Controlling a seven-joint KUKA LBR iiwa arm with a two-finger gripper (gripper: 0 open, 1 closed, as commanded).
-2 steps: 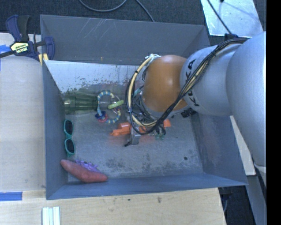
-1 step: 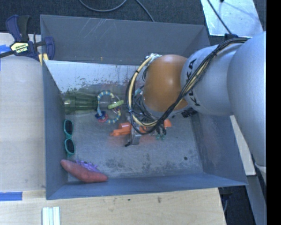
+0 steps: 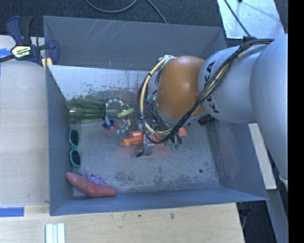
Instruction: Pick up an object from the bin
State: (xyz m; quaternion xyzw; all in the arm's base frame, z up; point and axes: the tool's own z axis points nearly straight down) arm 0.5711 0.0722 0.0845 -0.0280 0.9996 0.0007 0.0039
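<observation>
Orange wrist cover [image 3: 180,92] is seen topmost, wrapped in cables. The arm is brought in from the right and angled steeply down, presumably for a top-down grasp, so the tool [image 3: 144,150] is pointed at the floor of the bin [image 3: 187,166] near its middle. Tool state cannot be told. A flat orange piece [image 3: 130,140] is found just beside the tool, possibly touching. It is judged the likely target, being nearest, but is not seen gripped. The rest is scattered loose: ring toy [image 3: 116,114] and green bottle [image 3: 88,110] behind, teal sunglasses [image 3: 73,148] and pink tuber-shaped thing [image 3: 91,187] well apart, by the left wall.
</observation>
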